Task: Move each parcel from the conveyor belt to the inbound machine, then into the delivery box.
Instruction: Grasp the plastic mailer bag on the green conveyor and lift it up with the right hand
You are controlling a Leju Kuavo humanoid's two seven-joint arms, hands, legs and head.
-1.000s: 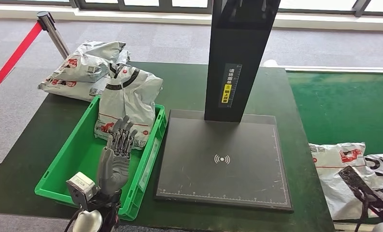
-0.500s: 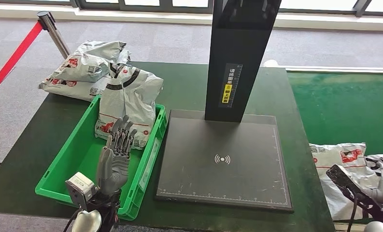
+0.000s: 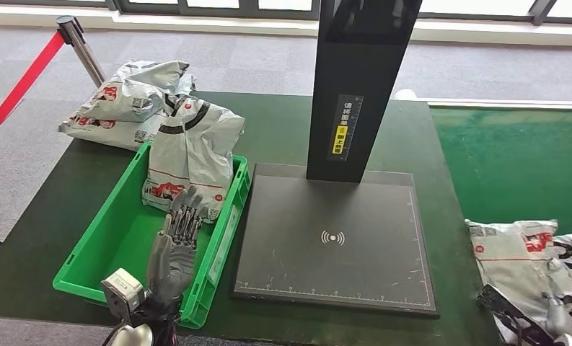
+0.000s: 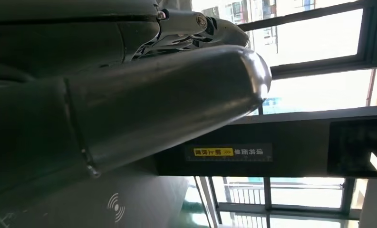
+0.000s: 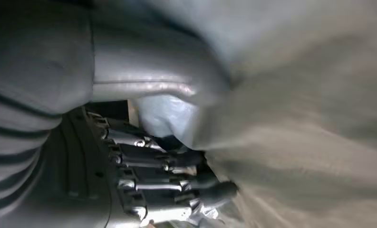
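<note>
R hand (image 5: 143,180) at the near right corner of the head view, on a crinkly white plastic parcel (image 3: 535,270) lying on the green belt (image 3: 513,158). In the wrist view the thick grey thumb lies over the bag's top and the darker fingers (image 5: 186,183) curl in against its wrinkled film, so it has a grip on the bag. L hand (image 3: 176,245) stands upright over the near end of the green plastic bin (image 3: 99,241), fingers straight and a bit spread, holding nothing. Flat matte black scan plate (image 3: 333,238) w/ a white wireless mark sits just beside the bin; a tall black post rises from its far edge. One soft parcel leans in the bin's far end; more are piled on the table corner beyond.
</note>
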